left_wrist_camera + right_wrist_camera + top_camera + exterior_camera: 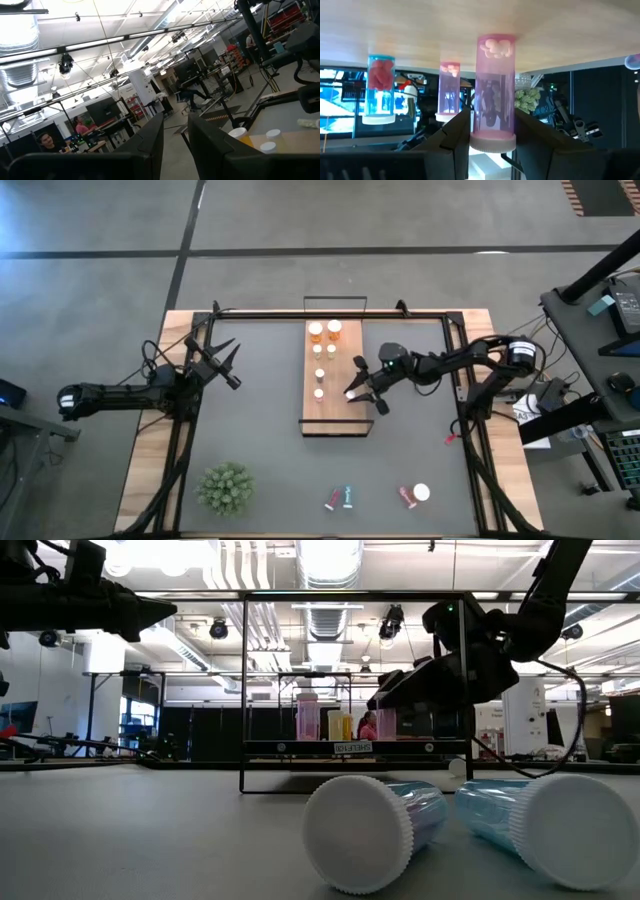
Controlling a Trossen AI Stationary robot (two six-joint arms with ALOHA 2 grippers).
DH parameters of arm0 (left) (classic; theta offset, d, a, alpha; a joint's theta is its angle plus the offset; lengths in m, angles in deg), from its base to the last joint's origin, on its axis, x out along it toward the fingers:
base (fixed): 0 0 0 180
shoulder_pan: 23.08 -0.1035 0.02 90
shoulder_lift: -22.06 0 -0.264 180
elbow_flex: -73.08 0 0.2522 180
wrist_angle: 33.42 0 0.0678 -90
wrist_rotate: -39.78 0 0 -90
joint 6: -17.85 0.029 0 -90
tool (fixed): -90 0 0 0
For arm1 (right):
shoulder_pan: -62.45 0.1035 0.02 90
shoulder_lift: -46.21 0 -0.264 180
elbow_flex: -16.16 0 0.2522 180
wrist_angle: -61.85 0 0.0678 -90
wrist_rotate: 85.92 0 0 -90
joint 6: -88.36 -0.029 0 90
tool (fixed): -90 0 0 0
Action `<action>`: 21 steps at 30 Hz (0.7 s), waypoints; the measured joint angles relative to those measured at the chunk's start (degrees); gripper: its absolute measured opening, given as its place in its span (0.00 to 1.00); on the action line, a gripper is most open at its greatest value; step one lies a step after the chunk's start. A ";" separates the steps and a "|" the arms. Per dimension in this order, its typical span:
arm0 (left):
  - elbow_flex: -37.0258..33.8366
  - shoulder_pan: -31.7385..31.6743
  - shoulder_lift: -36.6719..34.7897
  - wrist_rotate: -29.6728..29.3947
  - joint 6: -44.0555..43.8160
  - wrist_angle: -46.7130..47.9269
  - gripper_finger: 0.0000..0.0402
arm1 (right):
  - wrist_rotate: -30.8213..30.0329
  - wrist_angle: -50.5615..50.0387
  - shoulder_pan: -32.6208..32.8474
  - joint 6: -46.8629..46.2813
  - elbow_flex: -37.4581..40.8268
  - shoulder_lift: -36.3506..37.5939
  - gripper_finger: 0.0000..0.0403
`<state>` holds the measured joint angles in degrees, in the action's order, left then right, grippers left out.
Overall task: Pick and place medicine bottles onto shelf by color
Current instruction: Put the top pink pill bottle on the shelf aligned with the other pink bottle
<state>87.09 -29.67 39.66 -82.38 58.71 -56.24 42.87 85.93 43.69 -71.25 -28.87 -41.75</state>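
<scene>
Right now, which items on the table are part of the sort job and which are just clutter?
Job:
- shelf
- bottles standing on the shelf
- pink bottle in the right gripper
- bottles lying near the front edge

Not job:
- green plant
- left gripper, parked and open

Concrete floor round the rig, grey w/ a dark seam line across. Wood-edged table w/ dark grey top. Cluttered bench w/ cables on the right side of the high view. Behind the table, open workshop: white ceiling w/ ribbed ducts, pipes, bright strip lights, hanging spot lamps. Black-framed workstations w/ monitors and desks further back, red shelving far off. A couple of people seated at a bench, a chair in the aisle.
</scene>
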 joint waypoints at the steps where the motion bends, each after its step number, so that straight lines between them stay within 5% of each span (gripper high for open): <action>1: -0.02 0.00 0.00 0.00 0.00 -0.02 0.18 | -0.01 -0.97 0.00 0.20 0.02 0.48 0.33; 21: 0.00 -0.02 0.00 0.02 0.00 -0.02 0.18 | -1.05 -3.42 -0.02 2.60 0.02 2.14 0.45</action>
<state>87.10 -29.69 39.66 -82.36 58.71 -56.26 41.82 82.51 43.67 -68.65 -28.85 -39.61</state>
